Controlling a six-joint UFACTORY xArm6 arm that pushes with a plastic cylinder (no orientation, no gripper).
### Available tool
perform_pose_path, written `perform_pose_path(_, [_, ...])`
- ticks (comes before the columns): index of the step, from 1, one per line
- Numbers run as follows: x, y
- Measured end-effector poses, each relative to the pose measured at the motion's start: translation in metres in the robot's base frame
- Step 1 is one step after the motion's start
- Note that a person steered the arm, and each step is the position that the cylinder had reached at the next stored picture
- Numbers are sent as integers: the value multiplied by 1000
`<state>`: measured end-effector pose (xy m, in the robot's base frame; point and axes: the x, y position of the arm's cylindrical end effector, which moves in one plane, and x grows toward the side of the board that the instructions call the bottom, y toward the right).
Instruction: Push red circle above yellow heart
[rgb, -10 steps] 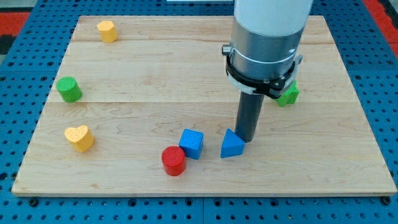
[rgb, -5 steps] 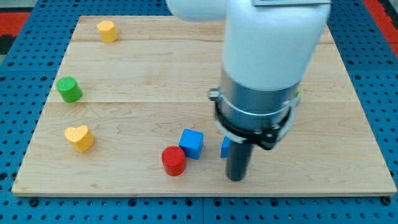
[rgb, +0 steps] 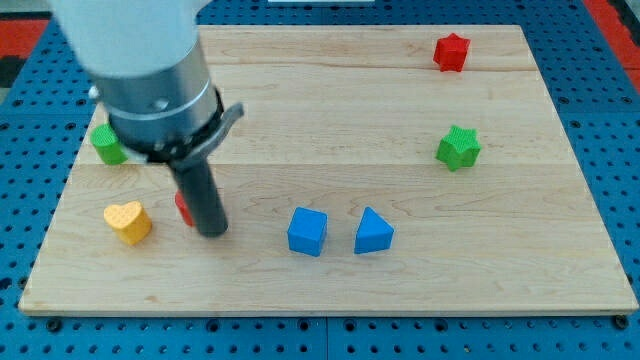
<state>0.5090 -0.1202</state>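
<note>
Just beside the yellow heart (rgb: 128, 221) on its right, the red circle (rgb: 184, 207) peeks out behind my rod, touching my tip (rgb: 212, 232) on its upper-left, no gripper fitted, so up-left is the push.

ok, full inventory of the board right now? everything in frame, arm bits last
yellow heart: 1, yellow, left side of the view, lower half of the board
red circle: 1, red, just right of the heart, mostly hidden behind the rod, only a sliver shows
green cylinder: 1, green, left edge, partly hidden by the arm
blue cube: 1, blue, lower middle
blue triangle: 1, blue, right of the cube, apart from it
green star: 1, green, right side
red star: 1, red, top right
board: 1, pale wood, on a blue pegboard
my tip: 1, dark rod end, right beside the red circle on its right, between the heart and the cube
</note>
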Motion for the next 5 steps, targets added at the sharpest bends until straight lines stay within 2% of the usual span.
perform_pose_path(1, [-57,-38])
perform_pose_path(2, [-50,-31])
perform_pose_path(3, [-42,-89])
perform_pose_path(4, [-10,-105])
perform_pose_path(5, [-8,-112])
